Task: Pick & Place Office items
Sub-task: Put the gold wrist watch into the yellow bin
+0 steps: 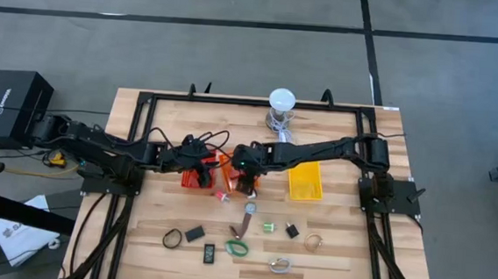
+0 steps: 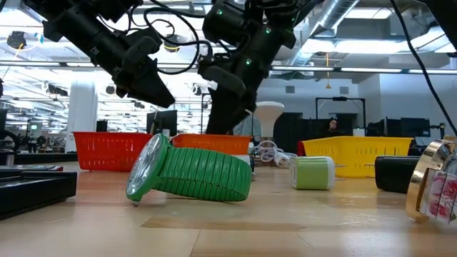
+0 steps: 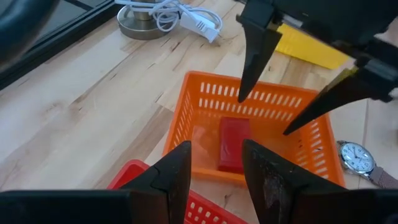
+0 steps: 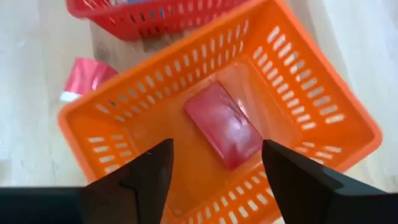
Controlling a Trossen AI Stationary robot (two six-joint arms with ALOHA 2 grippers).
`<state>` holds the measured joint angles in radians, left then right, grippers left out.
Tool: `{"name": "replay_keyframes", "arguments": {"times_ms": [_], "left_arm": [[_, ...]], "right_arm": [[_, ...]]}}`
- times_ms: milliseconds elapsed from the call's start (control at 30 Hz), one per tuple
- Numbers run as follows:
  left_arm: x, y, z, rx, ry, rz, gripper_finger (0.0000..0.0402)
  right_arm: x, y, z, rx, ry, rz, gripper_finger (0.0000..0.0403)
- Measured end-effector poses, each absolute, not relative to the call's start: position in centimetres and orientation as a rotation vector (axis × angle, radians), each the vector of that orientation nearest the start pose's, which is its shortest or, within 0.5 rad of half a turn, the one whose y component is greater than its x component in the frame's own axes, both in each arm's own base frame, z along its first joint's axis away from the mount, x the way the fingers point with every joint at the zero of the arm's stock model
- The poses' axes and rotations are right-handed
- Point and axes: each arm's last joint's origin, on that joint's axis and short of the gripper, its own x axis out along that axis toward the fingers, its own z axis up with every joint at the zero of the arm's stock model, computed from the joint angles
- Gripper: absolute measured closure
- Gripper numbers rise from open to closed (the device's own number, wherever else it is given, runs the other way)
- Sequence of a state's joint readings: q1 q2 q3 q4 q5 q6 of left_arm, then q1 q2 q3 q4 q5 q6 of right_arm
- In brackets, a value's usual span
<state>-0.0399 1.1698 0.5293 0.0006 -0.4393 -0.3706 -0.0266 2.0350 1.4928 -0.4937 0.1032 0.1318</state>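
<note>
A red block [image 4: 224, 124] lies flat on the floor of the orange basket [image 4: 329, 81]. My right gripper [image 4: 217, 149] hangs open above it, fingers pointing down into the basket and touching nothing; the left wrist view shows it too [image 3: 267, 112]. My left gripper [image 3: 214, 149] waits open over the red basket [image 1: 195, 180], with nothing between its fingers. Other office items lie on the near half of the table: a watch [image 1: 249, 212], a green band [image 1: 237, 247], a black ring [image 1: 173, 238], a black block [image 1: 194, 233].
A yellow basket [image 1: 305, 180] stands right of the orange one. The white-domed lamp [image 1: 281, 102] with its cable is at the far edge. A small pink-and-white piece [image 4: 87, 74] lies on the wood beside the orange basket. More small items are scattered near the front.
</note>
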Motion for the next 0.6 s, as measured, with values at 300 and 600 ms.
{"name": "replay_keyframes", "arguments": {"times_ms": [300,600], "left_arm": [[22.5,0.3,19.2,-0.201,0.544,0.494,0.0266],[22.5,0.3,19.2,-0.201,0.544,0.495,0.0266]], "right_arm": [[42.5,0.2,18.6,0.062,1.036,-0.149,0.0166],[42.1,4.7,20.9,0.036,1.128,-0.088,0.017]]}}
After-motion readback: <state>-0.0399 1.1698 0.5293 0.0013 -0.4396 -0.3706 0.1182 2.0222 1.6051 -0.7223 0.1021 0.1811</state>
